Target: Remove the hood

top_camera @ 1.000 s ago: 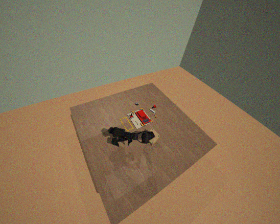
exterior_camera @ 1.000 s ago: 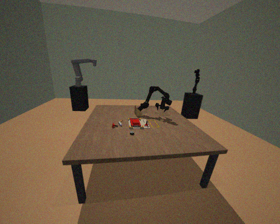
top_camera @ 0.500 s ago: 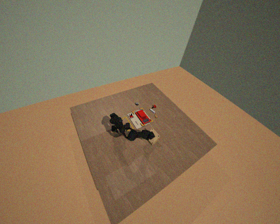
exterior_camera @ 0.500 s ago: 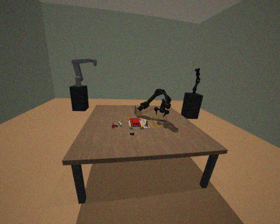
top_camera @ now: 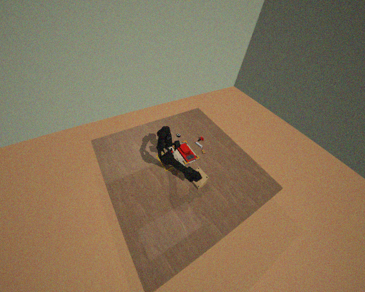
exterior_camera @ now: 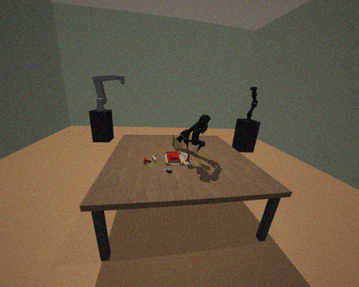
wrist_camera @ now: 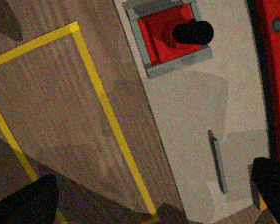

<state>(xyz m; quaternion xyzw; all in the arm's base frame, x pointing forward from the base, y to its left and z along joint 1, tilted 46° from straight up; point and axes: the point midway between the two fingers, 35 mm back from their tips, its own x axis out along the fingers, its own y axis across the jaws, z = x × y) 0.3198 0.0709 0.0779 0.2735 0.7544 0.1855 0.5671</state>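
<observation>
The toy car is red and sits on a white base plate in the middle of the table. In the wrist view, a red panel in a grey frame sits on the plate beside the car; it looks like a separate part, not the hood. The marked area is a yellow outlined rectangle on the wood right beside the base plate, with nothing inside it. My gripper is open and empty. It hangs above the edge between the marked area and the plate.
Small loose parts lie beyond the car: a red piece, a white piece, and a black wheel. The arm's beige base block stands nearby. Two other robots on black pedestals stand behind the table.
</observation>
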